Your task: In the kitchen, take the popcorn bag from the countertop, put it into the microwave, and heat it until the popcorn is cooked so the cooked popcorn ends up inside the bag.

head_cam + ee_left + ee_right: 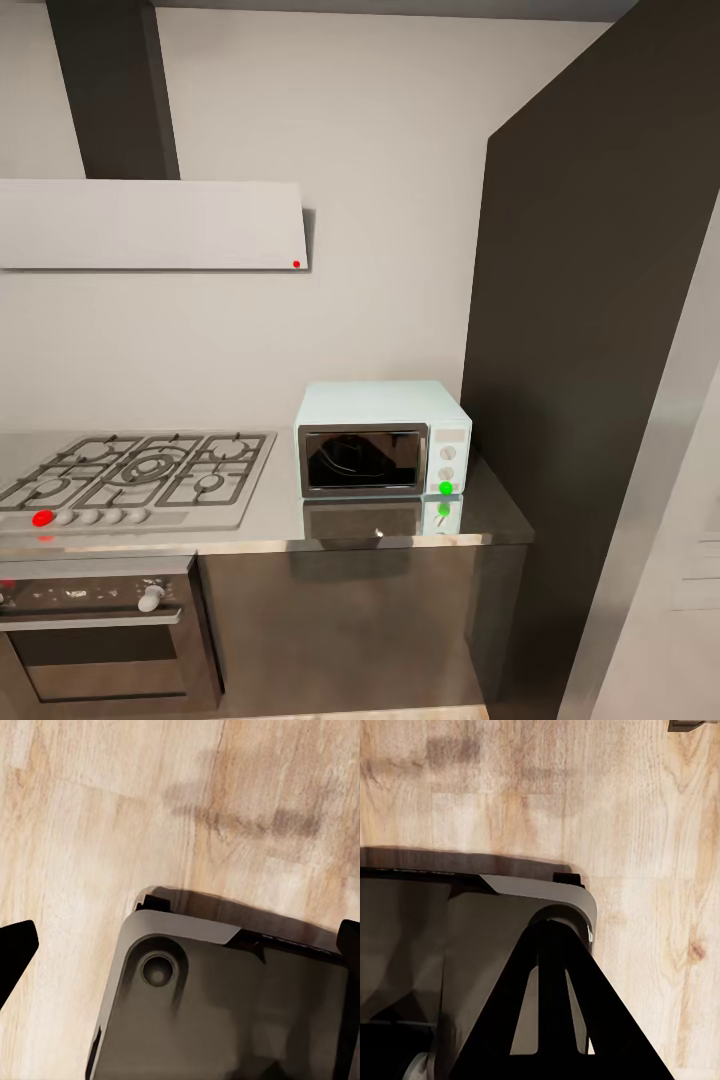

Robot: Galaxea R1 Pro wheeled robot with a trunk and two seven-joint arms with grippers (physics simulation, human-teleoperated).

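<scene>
Standing at the tabletop's right end, against the grey wall: microwave, mint-blue, dark glass door shut, green indicator light lit. Left of it, steel gas hob with one red-marked knob; white hood above; black oven beneath. Left claw: fingertips wide apart over wood floor. Right claw: closed, empty, above robot base.
</scene>
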